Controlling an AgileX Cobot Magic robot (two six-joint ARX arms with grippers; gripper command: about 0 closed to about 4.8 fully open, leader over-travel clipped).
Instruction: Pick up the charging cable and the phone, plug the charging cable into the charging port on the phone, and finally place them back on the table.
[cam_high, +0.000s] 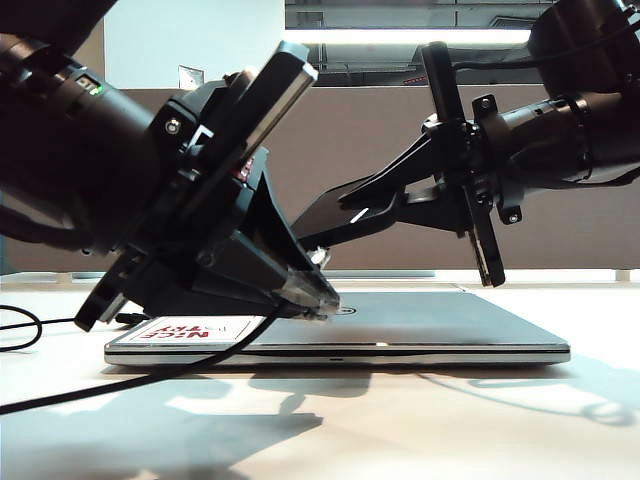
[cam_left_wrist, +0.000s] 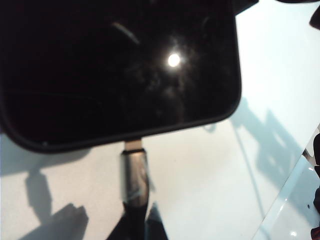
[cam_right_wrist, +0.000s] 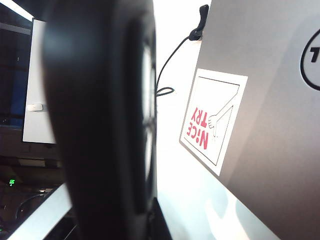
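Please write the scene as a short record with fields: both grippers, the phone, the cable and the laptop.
left gripper: shut on the charging cable, low over the laptop
right gripper: shut on the phone, raised above the laptop
phone: black, held in the air
charging cable: silvery plug tip at the phone's short edge; how deep it sits cannot be told
laptop: silver, closed, flat on the table, with a red-lettered sticker

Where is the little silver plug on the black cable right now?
In the left wrist view, the silvery-grey metal plug meets the short edge of the flat black phone. Its tip sits at the charging port, above the white table.
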